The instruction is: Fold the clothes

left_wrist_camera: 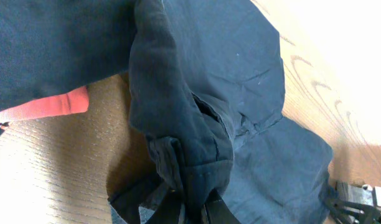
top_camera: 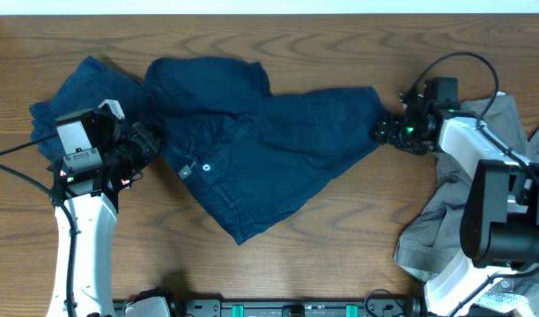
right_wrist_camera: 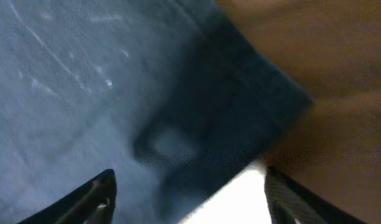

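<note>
A: Overhead, first entry?
B: One dark blue garment [top_camera: 261,150], crumpled, mid-tabletop [top_camera: 340,251]; left claw [top_camera: 144,145] at its left edge, right claw [top_camera: 386,132] at its right corner. Grey cloth [top_camera: 446,220] under right arm (far right).
A: Left wrist?
B: Left claw [left_wrist_camera: 200,210] clamped tight on a bunched fold of the garment.
A: Right wrist?
B: Blurred. Right claw [right_wrist_camera: 190,202] spread wide, garment hem lying between its tips, not pinched.
</note>
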Controlling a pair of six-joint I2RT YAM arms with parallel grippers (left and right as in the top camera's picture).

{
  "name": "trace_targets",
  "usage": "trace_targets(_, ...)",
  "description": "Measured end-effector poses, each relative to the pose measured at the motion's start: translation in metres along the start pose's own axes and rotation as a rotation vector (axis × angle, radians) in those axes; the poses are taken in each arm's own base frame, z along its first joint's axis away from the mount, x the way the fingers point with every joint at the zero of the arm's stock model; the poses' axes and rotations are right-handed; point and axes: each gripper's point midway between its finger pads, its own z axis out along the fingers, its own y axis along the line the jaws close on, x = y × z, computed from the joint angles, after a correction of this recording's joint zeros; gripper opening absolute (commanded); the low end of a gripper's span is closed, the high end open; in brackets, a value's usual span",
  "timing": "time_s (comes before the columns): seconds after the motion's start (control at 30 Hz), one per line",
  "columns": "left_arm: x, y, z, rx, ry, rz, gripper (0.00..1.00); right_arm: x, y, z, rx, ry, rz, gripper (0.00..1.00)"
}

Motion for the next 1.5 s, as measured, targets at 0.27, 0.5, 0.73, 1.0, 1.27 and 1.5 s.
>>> trace_targets(0.27, 0.001, 0.003, 0.004, -0.005, 0.010, 0.013, 0.06, 0.009, 0.000, 0.011, 0.043, 0.031, 0.025, 0.01)
trace_targets(0.5, -0.017, 0.000, 0.022, 0.027, -0.035, 0.048, 0.06, 0.044, -0.072, -0.047, 0.351, 0.119, 0.251, 0.01)
trace_targets(0.73, -0.043, -0.049, 0.042, 0.186, -0.153, 0.201, 0.06, 0.065, -0.096, -0.114, 0.427, 0.124, 0.361, 0.01)
trace_targets(1.0, -0.063, -0.061, 0.050, 0.225, -0.238, 0.245, 0.06, 0.087, -0.066, -0.109, 0.307, 0.257, 0.231, 0.10)
trace_targets(1.27, -0.086, -0.060, 0.035, 0.164, -0.239, 0.199, 0.86, 0.091, -0.050, -0.104, 0.275, 0.284, 0.150, 0.40)
trace_targets(1.5, 0.009, -0.016, 0.043, 0.003, 0.162, 0.012, 0.98, 0.078, -0.055, -0.109, 0.288, 0.245, 0.153, 0.38)
